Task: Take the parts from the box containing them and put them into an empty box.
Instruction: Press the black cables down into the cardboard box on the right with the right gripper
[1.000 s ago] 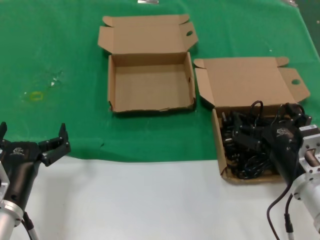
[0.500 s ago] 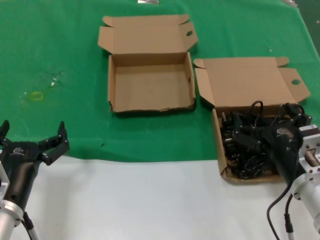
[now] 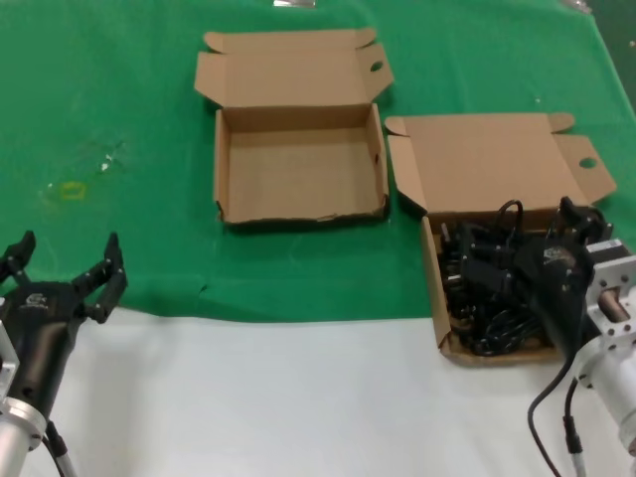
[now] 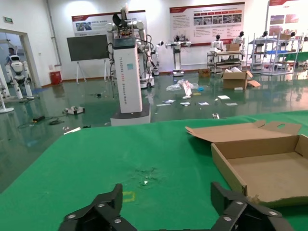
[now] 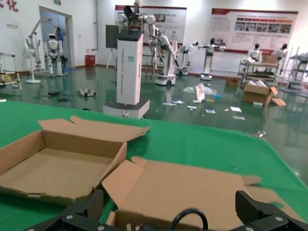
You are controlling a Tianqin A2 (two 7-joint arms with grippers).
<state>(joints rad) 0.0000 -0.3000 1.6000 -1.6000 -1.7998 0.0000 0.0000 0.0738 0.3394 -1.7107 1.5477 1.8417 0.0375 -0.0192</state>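
Nearest the robot, the left gripper (image 3: 62,270) hangs over the line where the white tabletop (image 3: 298,397) meets the green mat (image 3: 119,89), its fingers spread wide with nothing between them. Its wrist view shows the two dark fingertips (image 4: 103,207) apart above bare green cloth, with the empty box (image 4: 260,168) off to one side.

On the robot's right, the right gripper (image 3: 522,248) sits low over the box of cords (image 3: 434,288), its fingers open wide above the tangle of black power cords (image 3: 487,298). The fingers straddle the pile; whether they touch a cable cannot be told. One cord loop (image 5: 188,216) arches up between the fingertips in the right wrist view. This box's front edge lies on the white tabletop just past the mat's edge, and its lid (image 3: 487,164) lies flat behind it with a side flap (image 3: 586,164) jutting to the right.

Farther back and to the left, the empty box (image 3: 298,164) stands with its lid (image 3: 288,65) folded back. A narrow strip of green separates the two boxes. Open mat stretches left of the empty box.
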